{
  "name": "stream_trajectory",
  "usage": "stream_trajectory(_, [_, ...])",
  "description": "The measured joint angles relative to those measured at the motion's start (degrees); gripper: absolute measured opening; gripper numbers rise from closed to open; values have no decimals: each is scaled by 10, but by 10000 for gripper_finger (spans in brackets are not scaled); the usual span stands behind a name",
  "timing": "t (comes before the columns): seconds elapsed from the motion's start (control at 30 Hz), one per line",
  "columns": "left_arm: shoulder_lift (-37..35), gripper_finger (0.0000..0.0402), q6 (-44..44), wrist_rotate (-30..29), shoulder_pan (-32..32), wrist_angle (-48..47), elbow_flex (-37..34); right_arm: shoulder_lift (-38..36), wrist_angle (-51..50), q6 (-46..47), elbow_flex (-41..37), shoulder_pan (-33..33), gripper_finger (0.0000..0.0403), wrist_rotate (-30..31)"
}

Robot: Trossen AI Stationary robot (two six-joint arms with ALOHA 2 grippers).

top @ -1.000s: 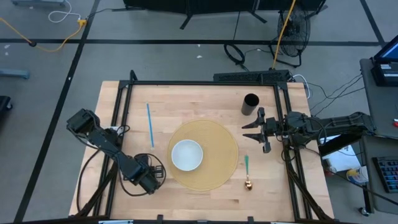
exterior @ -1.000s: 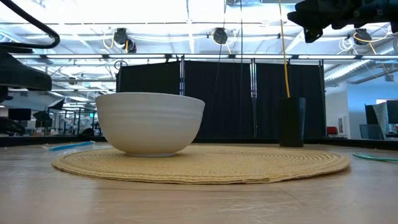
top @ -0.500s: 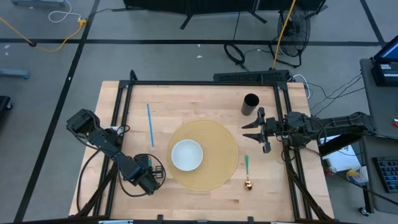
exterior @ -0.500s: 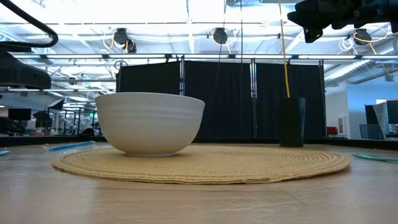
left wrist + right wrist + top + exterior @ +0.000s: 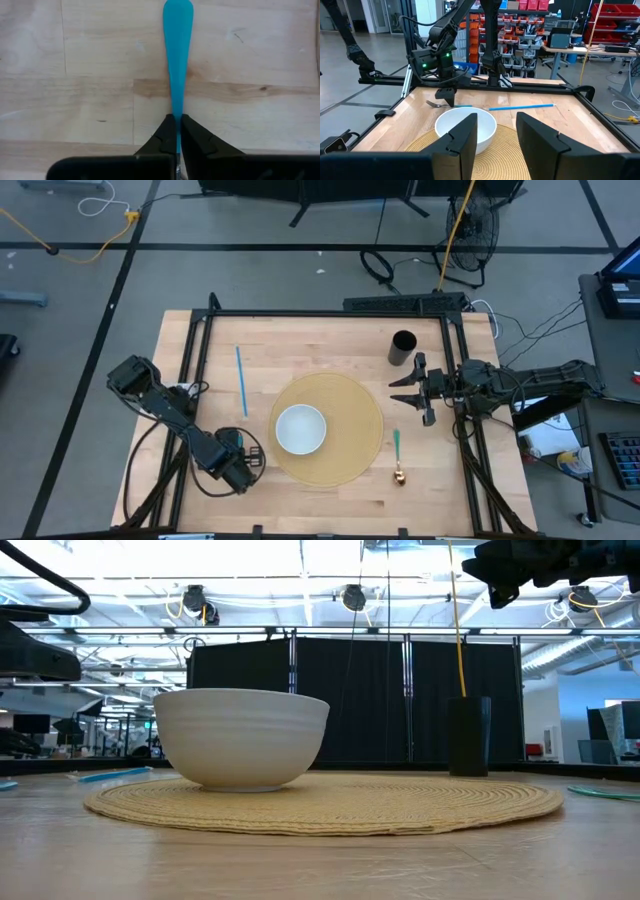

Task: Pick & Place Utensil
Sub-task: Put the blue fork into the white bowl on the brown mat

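A fork with a blue handle (image 5: 178,60) lies flat on the wooden table near the front left, its dark tines (image 5: 432,104) showing in the right wrist view. My left gripper (image 5: 176,131) (image 5: 238,458) stands over it, pointing down, shut on the handle. A white bowl (image 5: 300,428) sits on a round woven mat (image 5: 350,405) in the middle. My right gripper (image 5: 408,388) hangs open and level above the mat's right side, holding nothing. My left gripper pinches the fork's handle at its narrow part (image 5: 176,107) between its two fingers (image 5: 165,132). They come from above, pointing down, one on each side of the handle. The fork lies flat on the table, its broad blue end stretching away from the fingers.
A blue straw (image 5: 241,380) lies on the table left of the mat. A black cup (image 5: 403,347) stands at the far right. A teal spoon (image 5: 397,452) lies right of the mat near the front. A black frame (image 5: 330,313) borders the table.
My left gripper has shut on the fork's handle without leaving its place. The fork has shifted slightly: a blue end now shows at the low view's left edge, where none showed a second ago.
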Motion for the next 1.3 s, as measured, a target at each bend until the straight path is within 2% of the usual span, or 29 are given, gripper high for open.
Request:
stream_trajectory(0.47, [4,4,-2,-77,1,-45,-2,0,0,0,0,0,130,0])
stream_trajectory(0.8, [5,3,0,-90,2,-52,-2,0,6,0,0,0,130,0])
stream_trajectory(1.17, [7,1,1,-88,4,-195,78,0,8,-2,0,0,130,0])
stream_trajectory(1.3, [6,1,8,-114,4,-217,103,0,9,-2,0,0,130,0])
